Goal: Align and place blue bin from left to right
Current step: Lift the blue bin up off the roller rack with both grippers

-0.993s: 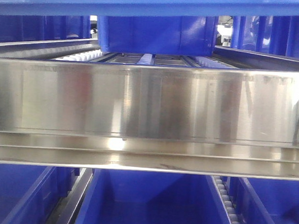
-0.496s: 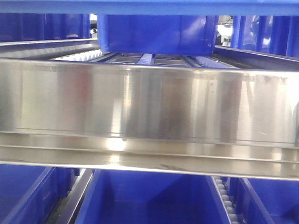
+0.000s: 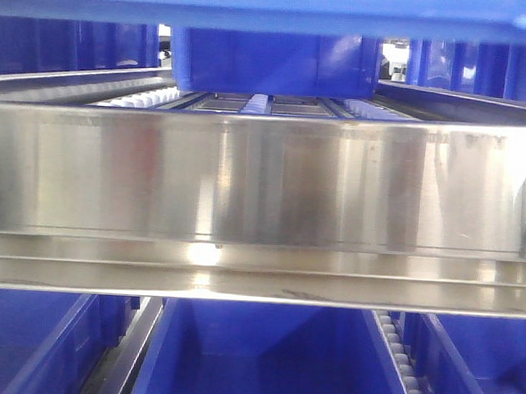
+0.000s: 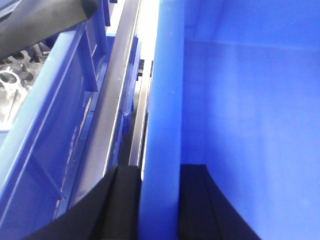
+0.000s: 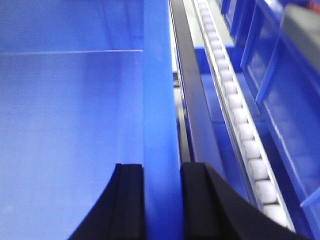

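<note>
Blue bin (image 4: 240, 100) is pinched at its left wall by the left pincer (image 4: 160, 172) and at its right wall by the right pincer (image 5: 161, 170). Its long axis is set along the roller track (image 5: 240, 125) just beside it

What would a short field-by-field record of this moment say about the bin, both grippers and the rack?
held object: blue bin, empty as far as the wrist views show
left gripper: jaws straddle the bin's left wall, one inside, one outside, pressed to it
right gripper: jaws straddle the bin's right wall the same way
right of bin: roller track alongside, apart from the wall
left of bin: neighbouring blue bin beyond a metal rail
front view: steel shelf beam spans the frame; neither gripper visible there
</note>
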Motion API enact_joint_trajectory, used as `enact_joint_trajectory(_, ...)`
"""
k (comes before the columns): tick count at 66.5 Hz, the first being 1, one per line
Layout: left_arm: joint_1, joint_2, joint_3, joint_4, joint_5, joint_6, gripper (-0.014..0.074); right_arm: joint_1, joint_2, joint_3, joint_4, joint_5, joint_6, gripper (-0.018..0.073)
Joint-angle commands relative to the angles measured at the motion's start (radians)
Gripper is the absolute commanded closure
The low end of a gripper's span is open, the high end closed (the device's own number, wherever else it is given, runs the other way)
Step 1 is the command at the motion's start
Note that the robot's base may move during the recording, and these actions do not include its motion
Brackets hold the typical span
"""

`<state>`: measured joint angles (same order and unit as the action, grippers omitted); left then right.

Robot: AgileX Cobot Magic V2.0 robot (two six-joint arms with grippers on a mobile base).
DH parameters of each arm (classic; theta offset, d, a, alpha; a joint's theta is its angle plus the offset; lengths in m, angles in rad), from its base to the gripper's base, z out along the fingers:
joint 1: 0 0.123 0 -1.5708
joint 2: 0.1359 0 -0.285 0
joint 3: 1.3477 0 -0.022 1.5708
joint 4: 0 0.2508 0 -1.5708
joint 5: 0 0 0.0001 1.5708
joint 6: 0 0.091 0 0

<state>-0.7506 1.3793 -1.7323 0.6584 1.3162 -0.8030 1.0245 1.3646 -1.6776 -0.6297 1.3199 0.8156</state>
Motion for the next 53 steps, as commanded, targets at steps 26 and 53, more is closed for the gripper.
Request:
enact_joint_trajectory(26,-0.030,0.000,-0.018,-0.054,-0.095,0.016,0.0707,0.027,-0.001,-0.007,0.037,-0.099,0.002,0.0721)
enact_joint_trajectory(53,-0.030,0.000,-0.018,-0.049,-0.095,0.018,0.0707,0.027,-0.001,-0.007,0.027,-0.100,0.002,0.0721)
